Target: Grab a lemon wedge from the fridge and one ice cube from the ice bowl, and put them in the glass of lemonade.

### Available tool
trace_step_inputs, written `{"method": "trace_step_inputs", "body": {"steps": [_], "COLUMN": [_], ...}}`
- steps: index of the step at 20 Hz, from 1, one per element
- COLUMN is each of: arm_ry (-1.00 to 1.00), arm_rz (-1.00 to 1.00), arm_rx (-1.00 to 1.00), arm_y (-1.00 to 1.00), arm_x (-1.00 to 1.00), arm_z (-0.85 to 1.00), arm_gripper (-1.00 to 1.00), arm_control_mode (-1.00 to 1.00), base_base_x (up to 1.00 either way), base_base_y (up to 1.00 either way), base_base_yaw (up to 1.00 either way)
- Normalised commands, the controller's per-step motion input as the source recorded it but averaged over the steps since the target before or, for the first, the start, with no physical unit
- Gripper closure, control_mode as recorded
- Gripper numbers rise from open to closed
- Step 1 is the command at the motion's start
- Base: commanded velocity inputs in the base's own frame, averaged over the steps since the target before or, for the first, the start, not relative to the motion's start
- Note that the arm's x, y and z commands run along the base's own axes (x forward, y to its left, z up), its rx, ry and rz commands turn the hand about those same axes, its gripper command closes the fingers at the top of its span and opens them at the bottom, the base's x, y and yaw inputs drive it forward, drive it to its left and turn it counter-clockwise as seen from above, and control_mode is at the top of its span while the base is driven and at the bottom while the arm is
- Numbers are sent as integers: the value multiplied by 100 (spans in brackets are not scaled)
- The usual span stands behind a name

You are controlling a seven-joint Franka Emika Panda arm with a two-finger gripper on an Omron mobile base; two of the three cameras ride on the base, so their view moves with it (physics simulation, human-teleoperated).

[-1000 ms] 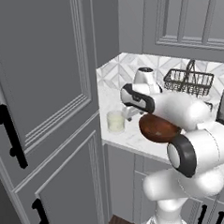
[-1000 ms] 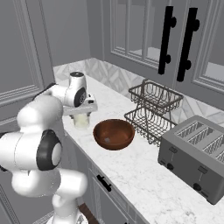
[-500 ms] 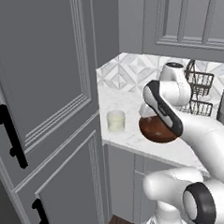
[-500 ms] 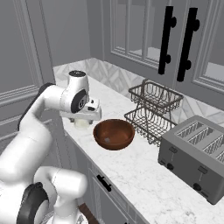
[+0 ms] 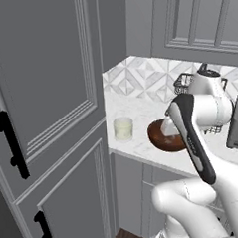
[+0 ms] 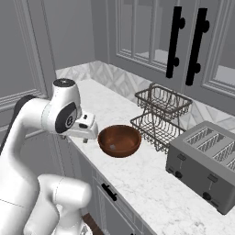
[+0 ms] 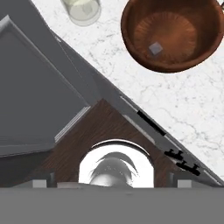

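Glass (image 5: pixel 123 128): clear, pale yellow liquid. Bowl (image 6: pixel 119 140): reddish-brown, ribbed inside; one pale grey cube (image 7: pixel 155 48). Worktop (image 6: pixel 151 176): white marble, grey veining. Backsplash (image 5: pixel 138 80): white-grey geometric tile. Cabinets (image 5: pixel 45 110): grey panels, black handles. Basket (image 6: pixel 161 115): dark wire. Toaster (image 6: pixel 204 163): grey.

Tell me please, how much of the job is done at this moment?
Nothing looks done. The glass of lemonade stands on the counter; whether anything floats inside is unclear. The claw is open and empty. One ice cube lies in the brown bowl. Both additions remain.
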Motion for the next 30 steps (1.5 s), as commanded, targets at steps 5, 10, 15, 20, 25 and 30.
{"method": "trace_step_inputs", "body": {"steps": [5, 10, 15, 20, 25, 30], "arm_ry": [-1, 0, 0, 0, 0, 0], "arm_rz": [0, 0, 0, 0, 0, 0], "arm_rx": [0, 0, 0, 0, 0, 0], "arm_y": [8, 0, 0, 0, 0, 0], "arm_x": [-48, 0, -1, 0, 0, 0], "arm_z": [1, 0, 0, 0, 0, 0], "arm_gripper": [-100, -100, -100, -100, -100, -100], "arm_control_mode": [-100, -100, 100, 100, 100, 100], "base_base_x": [0, 0, -16, -100, -100, -15], "base_base_y": [0, 0, 0, 1, 18, 30], "base_base_yaw": [0, 0, 0, -8, 7, 92]}}
